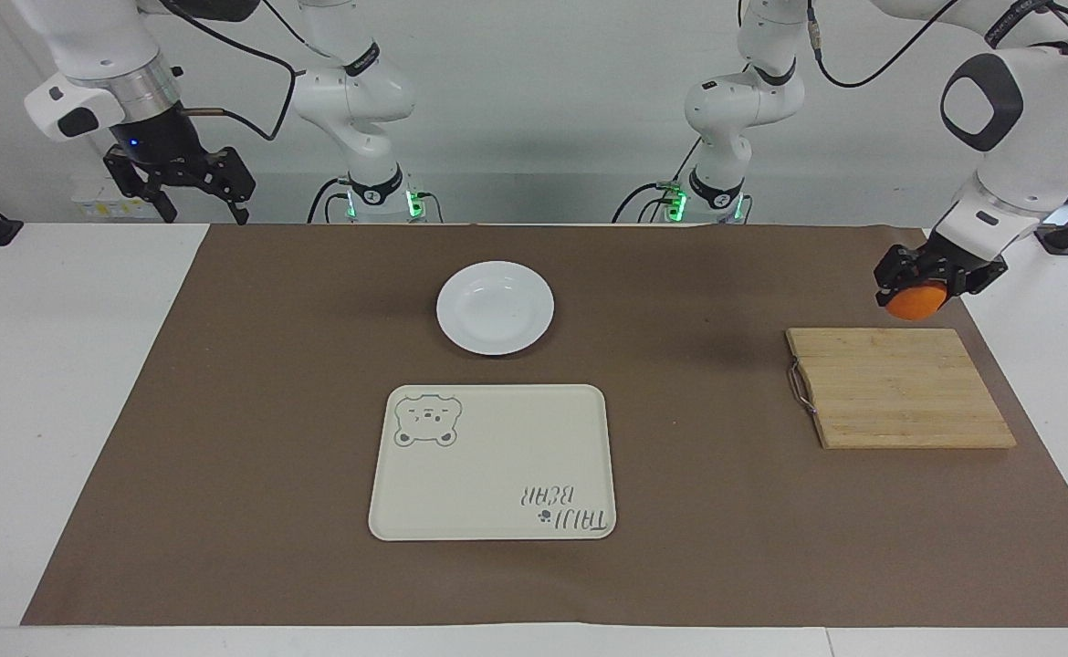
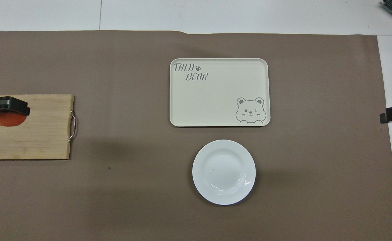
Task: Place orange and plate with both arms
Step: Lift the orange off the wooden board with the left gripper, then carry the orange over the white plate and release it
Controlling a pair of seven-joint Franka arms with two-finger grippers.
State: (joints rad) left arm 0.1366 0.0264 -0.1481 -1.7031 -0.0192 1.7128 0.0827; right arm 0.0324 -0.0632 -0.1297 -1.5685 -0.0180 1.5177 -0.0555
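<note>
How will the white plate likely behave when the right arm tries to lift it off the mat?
The plate lies flat on the brown mat with a low rim, so jaws probably need an edge pinch. Its glossy surface suggests it may slip. Held by one edge, it would likely tilt. The right gripper waits above the table's corner.

facing: high, toward robots | overhead: steep down | shared: tray (image 1: 492,462) (image 2: 219,92)

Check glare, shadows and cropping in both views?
Overhead view: glare streak on the white plate rim nearest the robots; left gripper cropped at the frame edge. Facing view: soft shadow on the brown mat beside the wooden cutting board.
</note>
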